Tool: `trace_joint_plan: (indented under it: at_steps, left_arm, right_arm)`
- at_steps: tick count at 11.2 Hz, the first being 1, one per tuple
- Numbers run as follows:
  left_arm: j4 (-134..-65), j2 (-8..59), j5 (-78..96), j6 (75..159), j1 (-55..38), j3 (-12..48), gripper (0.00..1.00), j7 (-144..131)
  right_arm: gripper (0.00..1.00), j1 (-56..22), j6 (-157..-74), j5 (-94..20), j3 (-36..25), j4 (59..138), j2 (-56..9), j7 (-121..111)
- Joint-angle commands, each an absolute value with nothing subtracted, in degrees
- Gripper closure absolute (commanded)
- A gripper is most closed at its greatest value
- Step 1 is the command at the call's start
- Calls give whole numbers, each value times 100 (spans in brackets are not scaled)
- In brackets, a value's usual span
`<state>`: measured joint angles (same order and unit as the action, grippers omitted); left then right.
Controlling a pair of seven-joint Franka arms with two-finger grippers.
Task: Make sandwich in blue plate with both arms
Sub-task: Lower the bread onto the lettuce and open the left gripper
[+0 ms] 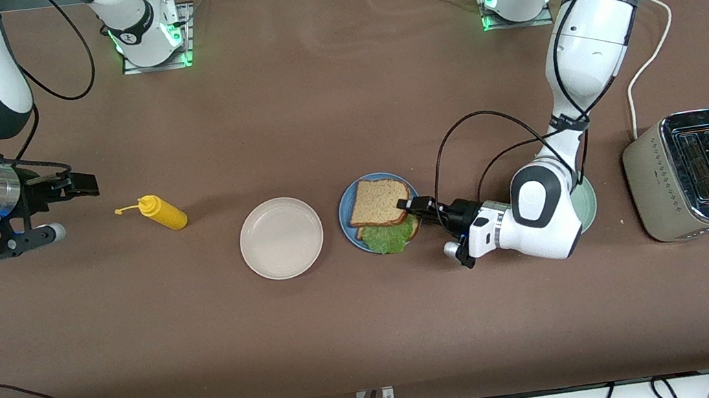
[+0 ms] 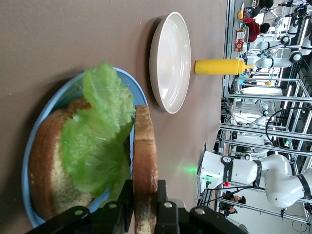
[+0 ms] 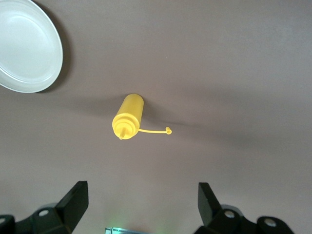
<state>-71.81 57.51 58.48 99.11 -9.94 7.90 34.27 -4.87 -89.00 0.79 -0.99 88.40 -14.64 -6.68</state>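
Note:
On the blue plate lies a bottom bread slice with a ruffled green lettuce leaf on top of it. My left gripper reaches in low from the left arm's end of the table. It is opening at the edge of the second bread slice, which is over the lettuce and the plate. In the left wrist view that slice shows edge-on between the jaws of the left gripper, just above the lettuce. My right gripper waits open over bare table at the right arm's end.
A beige plate sits beside the blue plate, toward the right arm's end. A yellow squeeze bottle stands upright between that plate and the right gripper. A pale green plate shows under the left arm, with a toaster beside it.

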Motion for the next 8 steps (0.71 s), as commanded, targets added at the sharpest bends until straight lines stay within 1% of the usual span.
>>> trace_joint_plan:
  at_steps: [1,2,5,8]
  left_arm:
    - [-7075,5792,5941,9932,-1028,712,0,3595]
    - [-7066,5757,5933,9932,-1028,686,0,3595]
    - [-7040,5529,5144,9932,-1055,694,0,3472]
    - [-7075,5222,4801,9897,-1063,720,0,2378]
  right_arm:
    - [0,-475,-8842,-9,-70,8895,-1371,-624]
    - [0,-475,-8842,-9,-70,8895,-1371,-624]
    - [0,-475,-8816,-9,-70,8895,-1371,-624]
    - [0,-475,-8815,-9,-70,8895,-1380,-624]
